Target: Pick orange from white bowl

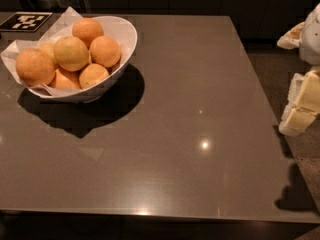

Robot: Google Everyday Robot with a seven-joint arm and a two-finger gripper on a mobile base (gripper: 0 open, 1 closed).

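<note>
White bowl (128, 40) sits at 10 o'clock on the dark table (190, 109), lined with crinkled white paper (64, 18) that sticks out past the rim. We count about seven oranges (71, 53) piled in it, all still inside. One sits at the bowl's 9 o'clock edge and one tops the heap at 12. The bowl casts a shadow toward 5 o'clock.

Gripper (303, 106) is at 3 o'clock, at the frame edge and off the table's right side, well apart from the bowl and holding nothing we can see. It is fully open.

Black-and-white marker tag (25, 20) lies flat at 11 o'clock, just beyond the bowl.
</note>
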